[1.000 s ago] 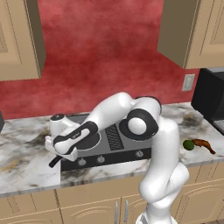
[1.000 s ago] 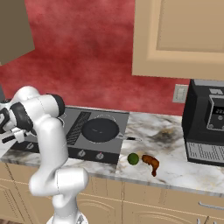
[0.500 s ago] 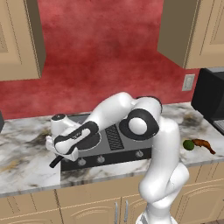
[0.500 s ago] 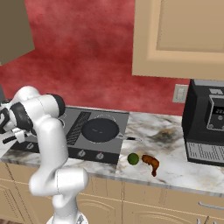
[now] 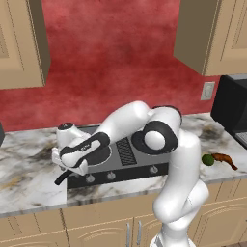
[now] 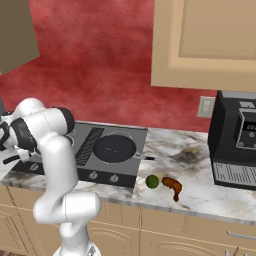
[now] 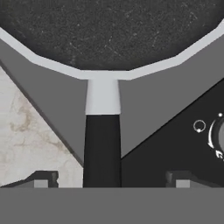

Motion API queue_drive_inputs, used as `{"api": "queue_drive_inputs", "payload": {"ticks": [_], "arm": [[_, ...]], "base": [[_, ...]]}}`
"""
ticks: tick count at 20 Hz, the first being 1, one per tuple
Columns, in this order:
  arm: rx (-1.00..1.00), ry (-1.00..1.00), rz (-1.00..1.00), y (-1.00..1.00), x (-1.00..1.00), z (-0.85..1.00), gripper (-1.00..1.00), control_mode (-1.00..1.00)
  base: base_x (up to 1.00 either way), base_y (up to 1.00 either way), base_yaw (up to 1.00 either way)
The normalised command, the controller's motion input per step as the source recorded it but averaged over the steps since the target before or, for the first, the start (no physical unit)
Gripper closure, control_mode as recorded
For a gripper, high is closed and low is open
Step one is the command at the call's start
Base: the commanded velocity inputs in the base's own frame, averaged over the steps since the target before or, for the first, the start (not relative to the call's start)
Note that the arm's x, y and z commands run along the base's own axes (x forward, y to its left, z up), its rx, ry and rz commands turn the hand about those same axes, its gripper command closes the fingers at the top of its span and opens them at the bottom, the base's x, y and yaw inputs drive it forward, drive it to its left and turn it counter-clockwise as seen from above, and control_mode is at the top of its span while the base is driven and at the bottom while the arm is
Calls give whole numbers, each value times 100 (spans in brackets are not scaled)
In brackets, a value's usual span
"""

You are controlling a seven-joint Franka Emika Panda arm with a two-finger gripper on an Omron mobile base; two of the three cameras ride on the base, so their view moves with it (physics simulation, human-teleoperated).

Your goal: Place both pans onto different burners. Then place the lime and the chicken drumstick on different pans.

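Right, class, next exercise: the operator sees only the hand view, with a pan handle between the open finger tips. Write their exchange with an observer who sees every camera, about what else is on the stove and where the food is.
Operator: What else is on the stove?
Observer: A second pan sits on its right burner, with nothing in it.
Operator: And the food?
Observer: The lime and the chicken drumstick lie side by side on the counter, just right of the stove.
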Motion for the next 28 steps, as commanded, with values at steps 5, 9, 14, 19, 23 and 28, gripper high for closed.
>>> {"api": "queue_drive_inputs", "payload": {"ticks": [5,9,14,19,23,28], "arm": [[0,0,0,-20,0,58,-100,-100],[-1,0,0,-51,-10,51,-100,-100],[-2,0,1,-80,-26,31,-100,-100],[-2,0,2,-87,-37,27,-100,-100],[-2,0,2,-92,-46,21,-100,-100],[-1,2,2,-95,-49,21,-100,-100]], "base": [[0,0,0],[0,0,0],[0,0,0],[0,0,0],[0,0,0],[0,0,0]]}}
